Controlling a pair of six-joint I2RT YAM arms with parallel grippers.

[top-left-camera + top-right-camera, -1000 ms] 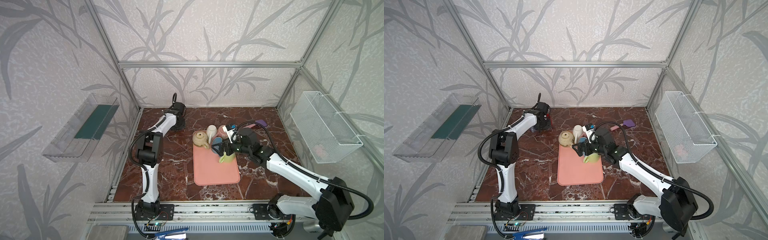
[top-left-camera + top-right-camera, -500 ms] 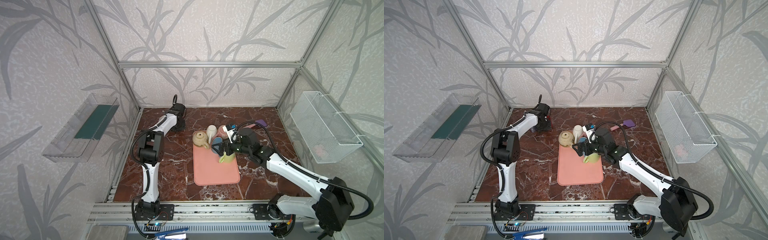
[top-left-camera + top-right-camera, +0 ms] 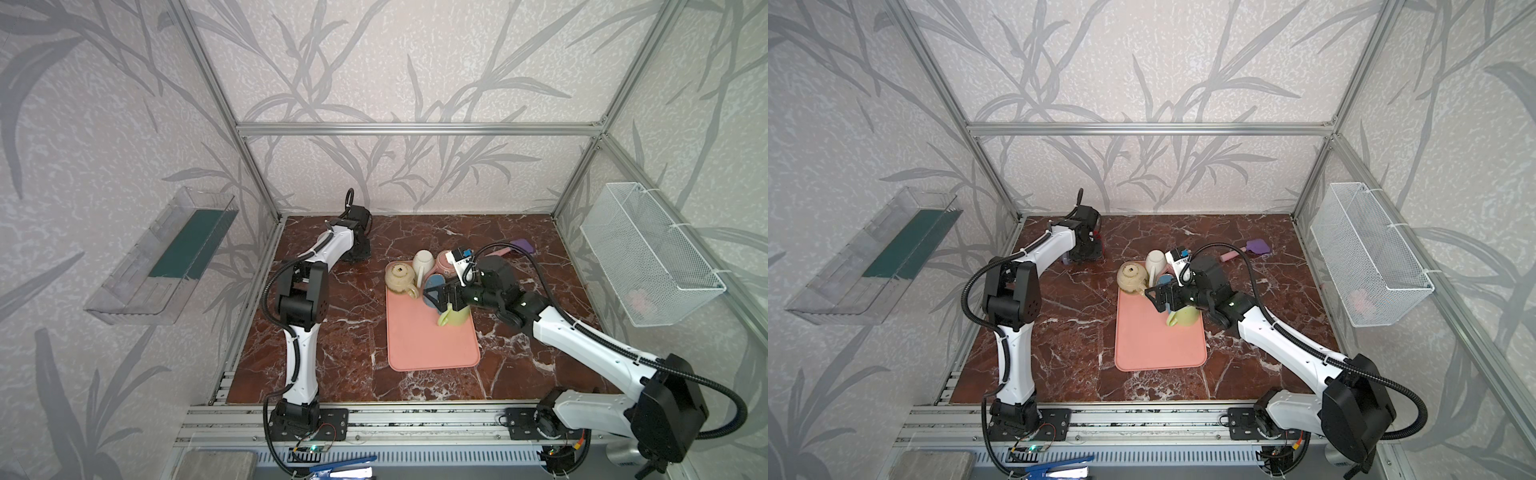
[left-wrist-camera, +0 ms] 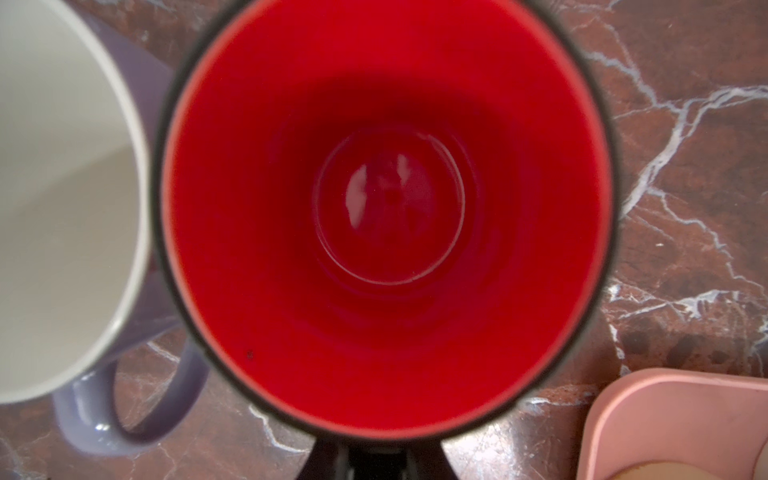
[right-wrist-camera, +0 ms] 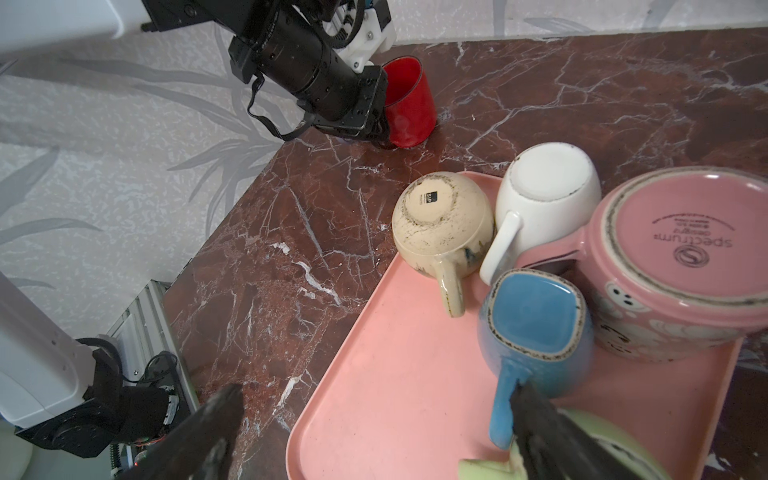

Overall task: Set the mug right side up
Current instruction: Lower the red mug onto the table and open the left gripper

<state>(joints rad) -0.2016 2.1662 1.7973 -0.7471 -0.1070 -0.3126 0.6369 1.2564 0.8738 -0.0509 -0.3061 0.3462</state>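
In both top views, near frame centre: pink tray [image 3: 432,349] on marble table [image 3: 332,340], with green mug [image 3: 457,319] at its right edge. Right gripper [image 3: 441,299] over the green mug, jaws spread wide, gripping nothing. Left gripper [image 3: 1087,253] at upper left, well apart from the tray.

In the left wrist view: red mug [image 4: 386,208] upright on the table, filling the frame, with purple mug [image 4: 137,374] just beside it at left. Left jaws nearly closed; whether opening or closing, impossible to tell.

In the right wrist view: red mug at top centre, against the left gripper. On the tray, bottoms-up: beige mug [image 5: 440,224], white mug [image 5: 548,183], pink mug [image 5: 681,257], blue mug [image 5: 536,332].
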